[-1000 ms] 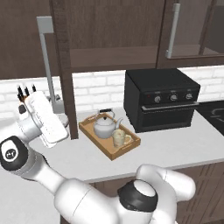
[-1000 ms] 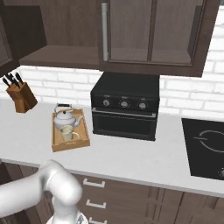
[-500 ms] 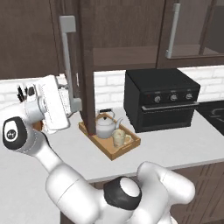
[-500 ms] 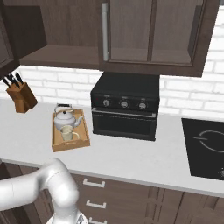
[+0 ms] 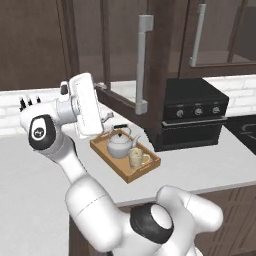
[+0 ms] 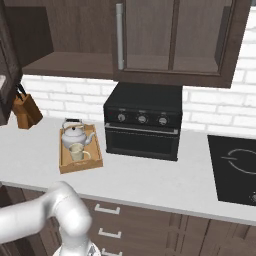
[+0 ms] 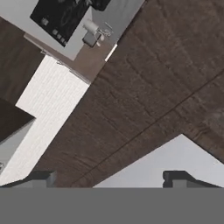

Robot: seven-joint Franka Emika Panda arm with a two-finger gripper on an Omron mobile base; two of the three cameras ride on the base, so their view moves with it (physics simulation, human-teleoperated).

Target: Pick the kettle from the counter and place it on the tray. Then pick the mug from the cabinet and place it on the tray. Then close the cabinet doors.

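The silver-grey kettle and the beige mug stand together on the wooden tray on the counter. Above them, the cabinet's left door, dark-framed with a long silver bar handle, hangs partly swung out. My gripper is open, pressed against the door's lower outer edge, to the tray's upper left. In the hand view its fingertips stand wide apart before dark wood. The right door is shut.
A black oven sits on the counter right of the tray. A knife block stands at the left by the white brick wall. A cooktop lies at the far right.
The left cabinet door has swung well to the right, toward shut, and my hand has travelled right and up with it. Kettle, mug and tray have stayed put.
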